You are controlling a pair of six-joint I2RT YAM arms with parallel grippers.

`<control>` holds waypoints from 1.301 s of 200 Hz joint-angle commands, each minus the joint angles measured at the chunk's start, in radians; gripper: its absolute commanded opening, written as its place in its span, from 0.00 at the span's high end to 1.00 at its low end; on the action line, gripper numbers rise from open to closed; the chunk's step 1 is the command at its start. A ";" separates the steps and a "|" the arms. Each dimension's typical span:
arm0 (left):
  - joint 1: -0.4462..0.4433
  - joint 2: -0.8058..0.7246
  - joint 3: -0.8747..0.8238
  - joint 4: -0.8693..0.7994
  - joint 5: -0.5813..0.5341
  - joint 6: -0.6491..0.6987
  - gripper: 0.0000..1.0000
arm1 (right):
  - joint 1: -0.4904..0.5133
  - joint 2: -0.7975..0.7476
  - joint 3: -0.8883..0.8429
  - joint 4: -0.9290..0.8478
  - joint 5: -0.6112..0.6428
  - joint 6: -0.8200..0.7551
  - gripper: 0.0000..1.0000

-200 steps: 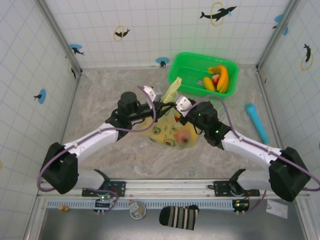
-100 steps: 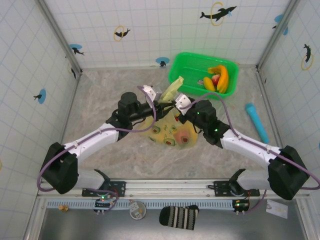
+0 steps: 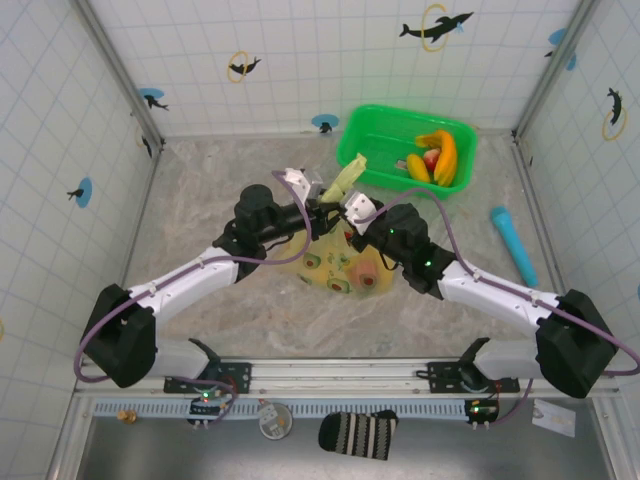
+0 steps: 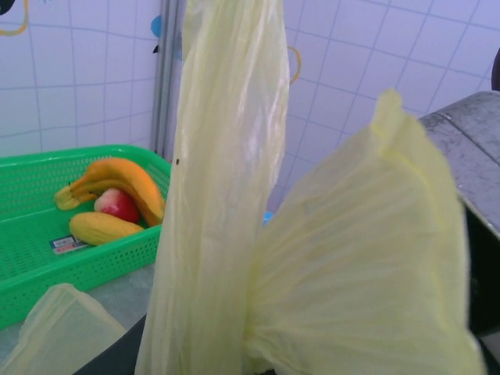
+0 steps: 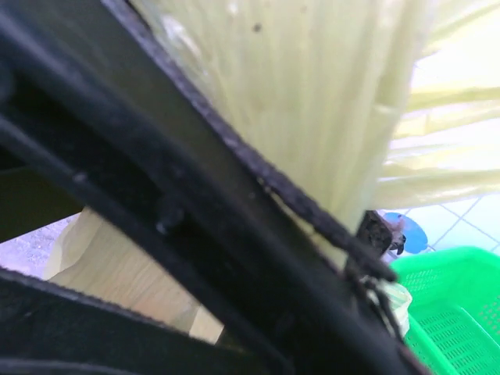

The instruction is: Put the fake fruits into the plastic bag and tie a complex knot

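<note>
Partway: the bag [image 3: 338, 268] sits mid-bench [image 3: 200, 210], untied, some fruits [image 3: 366, 276] inside, bananas [image 3: 443, 152] and an apple [image 3: 431, 159] unpacked in the basket [image 3: 372, 128]; right gripper [image 3: 352, 212] pinches the bag, left gripper's opening I cannot tell.

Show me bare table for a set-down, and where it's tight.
Free: far-left table, beyond the left arm; strip between green basket and cyan cylinder; patch nearside of plastic bag. Crowded: centre, left hand and right hand meet at the bag.
</note>
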 commanded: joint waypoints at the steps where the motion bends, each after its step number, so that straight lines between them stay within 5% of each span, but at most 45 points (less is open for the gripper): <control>1: -0.007 0.022 0.014 0.010 0.009 -0.004 0.65 | 0.009 0.007 0.010 0.058 -0.006 0.007 1.00; 84: -0.007 -0.002 -0.010 0.030 0.074 0.036 0.95 | 0.007 0.001 -0.018 0.069 0.050 0.003 0.96; 115: -0.003 -0.011 -0.034 0.062 0.068 0.030 0.98 | 0.005 -0.049 -0.058 0.102 0.068 0.005 0.54; 140: 0.008 -0.022 -0.054 0.091 0.069 0.031 0.97 | -0.028 -0.160 -0.137 0.150 -0.001 0.043 0.38; 194: 0.026 -0.032 -0.077 0.130 0.138 0.060 0.90 | -0.169 -0.342 -0.193 0.087 -0.246 0.203 0.37; 240: 0.027 -0.032 -0.057 0.046 0.226 0.160 0.82 | -0.277 -0.285 0.012 -0.026 -0.518 0.491 0.34; 260: 0.026 -0.035 -0.057 0.025 0.240 0.178 0.80 | -0.277 -0.268 0.019 0.060 -0.521 0.596 0.35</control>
